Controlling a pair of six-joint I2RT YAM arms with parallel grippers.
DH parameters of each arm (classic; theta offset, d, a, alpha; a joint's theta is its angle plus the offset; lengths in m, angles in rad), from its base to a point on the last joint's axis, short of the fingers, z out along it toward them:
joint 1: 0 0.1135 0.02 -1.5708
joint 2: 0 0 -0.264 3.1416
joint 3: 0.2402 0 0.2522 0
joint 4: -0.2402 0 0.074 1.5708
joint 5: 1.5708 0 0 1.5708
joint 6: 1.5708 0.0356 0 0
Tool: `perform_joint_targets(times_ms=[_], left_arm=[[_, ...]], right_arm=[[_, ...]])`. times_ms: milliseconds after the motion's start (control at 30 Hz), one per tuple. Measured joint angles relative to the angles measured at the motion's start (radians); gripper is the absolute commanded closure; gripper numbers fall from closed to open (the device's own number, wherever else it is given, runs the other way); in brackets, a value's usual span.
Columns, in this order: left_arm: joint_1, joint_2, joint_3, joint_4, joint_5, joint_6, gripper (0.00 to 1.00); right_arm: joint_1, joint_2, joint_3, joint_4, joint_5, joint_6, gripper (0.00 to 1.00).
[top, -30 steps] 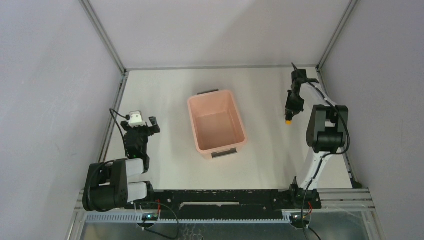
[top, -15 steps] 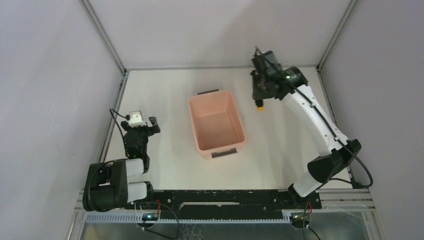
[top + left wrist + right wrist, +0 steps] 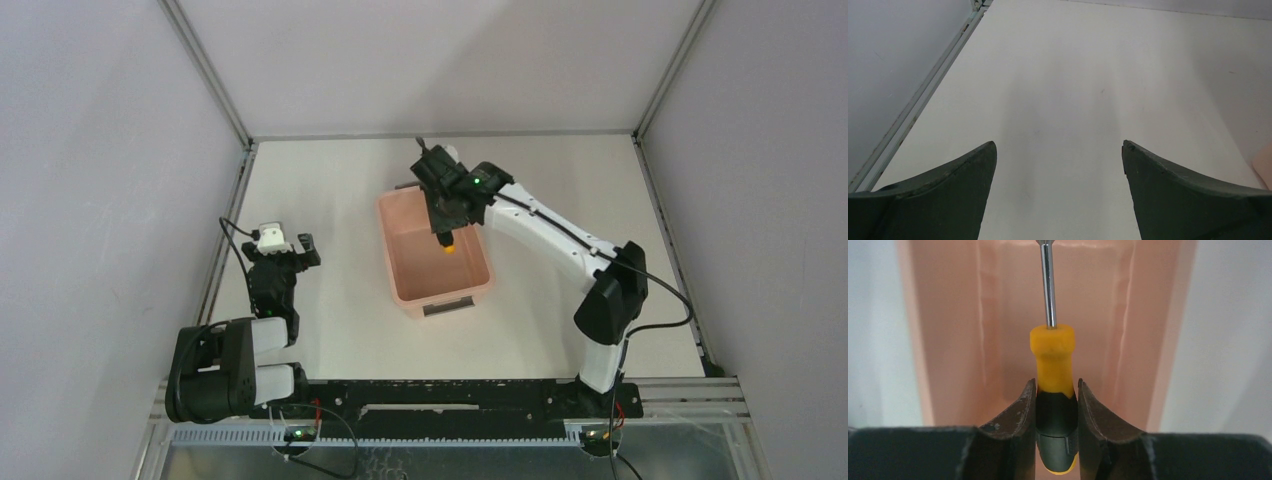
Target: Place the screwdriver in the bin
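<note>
My right arm (image 3: 545,228) stretches far and left toward the middle, wrist tipped down, right gripper (image 3: 1056,385) pinched on the screwdriver (image 3: 1052,357). My left arm (image 3: 270,335) sits folded near-left, left gripper (image 3: 1058,145) spread wide.

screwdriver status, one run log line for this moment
phase: carry | right claw: shut on screwdriver handle | position: above open bin | release: not yet | left claw: open, empty

**A:** Condition of the left hand (image 3: 1058,147)?

**B:** Spread wide. Its two dark fingers (image 3: 943,200) enter from the bottom corners, tips well apart.

**A:** Surface below?

**B:** White table (image 3: 1073,75), visible between the tips. A metal rail (image 3: 923,97) runs along its left edge, with a grey wall (image 3: 893,45) beyond. A pink sliver of the bin (image 3: 1264,167) shows at the right border.
</note>
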Motion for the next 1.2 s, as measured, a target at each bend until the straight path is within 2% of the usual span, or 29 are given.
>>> perform_joint_targets(times_ms=[100,267,333,500,733,767,800,833,1000,1200], left_arm=[[0.000,0.000,0.000,0.000,0.000,0.000,0.00],[0.000,0.000,0.000,0.000,0.000,0.000,0.00],[0.000,0.000,0.000,0.000,0.000,0.000,0.00],[0.000,0.000,0.000,0.000,0.000,0.000,0.00],[0.000,0.000,0.000,0.000,0.000,0.000,0.00],[0.000,0.000,0.000,0.000,0.000,0.000,0.00],[0.000,0.000,0.000,0.000,0.000,0.000,0.00],[0.000,0.000,0.000,0.000,0.000,0.000,0.00],[0.000,0.000,0.000,0.000,0.000,0.000,0.00],[0.000,0.000,0.000,0.000,0.000,0.000,0.00]], right_arm=[[0.004,0.022,-0.116,0.071,-0.016,0.043,0.74],[0.008,0.074,-0.290,0.198,-0.032,0.109,0.68],[0.009,0.102,-0.327,0.243,-0.034,0.126,0.61],[0.009,0.173,-0.362,0.324,-0.038,0.161,0.42],[0.022,0.144,-0.335,0.315,-0.023,0.159,0.28],[0.027,0.127,-0.319,0.305,-0.015,0.154,0.22],[0.034,0.108,-0.299,0.296,-0.004,0.146,0.03],[0.041,0.078,-0.273,0.290,0.008,0.134,0.01],[0.060,-0.079,-0.182,0.286,0.066,0.068,0.00],[0.010,-0.259,-0.191,0.277,0.152,-0.011,0.00]])
